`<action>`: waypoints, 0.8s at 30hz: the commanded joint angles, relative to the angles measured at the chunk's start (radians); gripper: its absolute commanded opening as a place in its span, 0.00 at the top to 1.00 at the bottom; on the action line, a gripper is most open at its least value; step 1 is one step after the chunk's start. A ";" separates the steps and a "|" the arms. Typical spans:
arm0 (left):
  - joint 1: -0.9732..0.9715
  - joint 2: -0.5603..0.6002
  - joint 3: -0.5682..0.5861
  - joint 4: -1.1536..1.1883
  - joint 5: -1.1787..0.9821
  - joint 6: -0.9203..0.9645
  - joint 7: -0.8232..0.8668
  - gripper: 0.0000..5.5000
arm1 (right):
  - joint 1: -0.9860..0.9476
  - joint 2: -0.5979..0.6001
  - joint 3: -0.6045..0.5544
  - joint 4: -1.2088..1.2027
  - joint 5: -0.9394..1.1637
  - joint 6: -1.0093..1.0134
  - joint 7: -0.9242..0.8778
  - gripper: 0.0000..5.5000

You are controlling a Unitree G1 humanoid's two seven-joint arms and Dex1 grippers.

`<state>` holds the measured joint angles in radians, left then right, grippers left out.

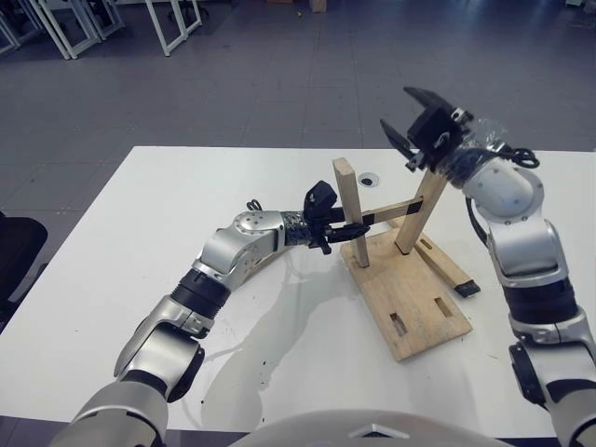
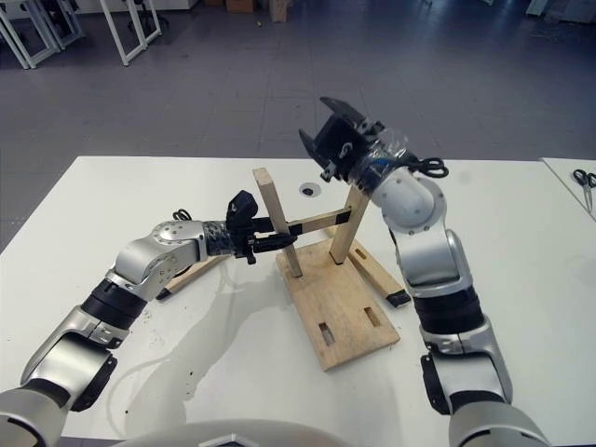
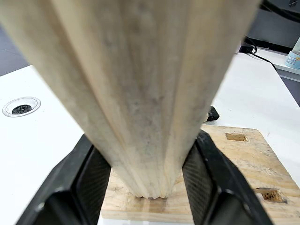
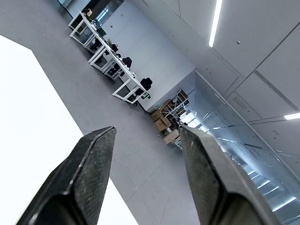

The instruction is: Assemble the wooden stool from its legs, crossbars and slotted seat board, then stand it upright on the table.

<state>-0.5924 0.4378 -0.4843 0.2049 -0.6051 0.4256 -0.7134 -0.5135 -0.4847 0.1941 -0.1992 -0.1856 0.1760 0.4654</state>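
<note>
At the board's (image 1: pixel 410 312) ten o'clock corner, left pincer (image 1: pixel 345 229) clamps the likely stiff, light leg (image 1: pixel 348 191) low; right pincer (image 1: pixel 410 119) gapes.

A large open lab hall: grey floor (image 1: pixel 233 74), white-framed tables (image 4: pixel 124 84), strip ceiling light (image 4: pixel 214 23).

Head stereo pair: high, facing forward and down over table (image 1: pixel 140 233); both share seat board (image 1: pixel 410 298). Left wrist: hard against leg (image 3: pixel 140 93). Right wrist: angled up toward ceiling (image 4: pixel 262 28).
</note>
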 commanded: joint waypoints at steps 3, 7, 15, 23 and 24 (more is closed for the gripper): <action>0.118 0.093 -0.261 0.199 0.311 0.218 0.020 0.63 | 0.329 -0.055 0.248 0.073 -0.111 0.040 0.116 0.55; 0.110 0.092 -0.275 0.205 0.316 0.206 0.026 0.63 | 0.277 -0.012 0.176 0.038 -0.083 0.048 0.078 0.55; 0.123 0.161 -0.050 -0.045 0.115 0.277 0.054 0.56 | 0.063 0.175 -0.189 -0.215 0.234 0.113 -0.098 0.52; 0.177 0.192 0.218 -0.229 0.068 0.327 0.061 0.34 | 0.339 0.073 -0.559 -0.441 0.959 0.581 0.067 0.26; 0.210 0.208 0.262 -0.276 0.041 0.345 0.056 0.31 | 0.434 0.009 -0.576 -0.440 0.963 0.589 0.148 0.25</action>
<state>-0.4372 0.5996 -0.3089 0.0255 -0.5232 0.7266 -0.6492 -0.2469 -0.3593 -0.3135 -0.6122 0.6960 0.6930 0.4825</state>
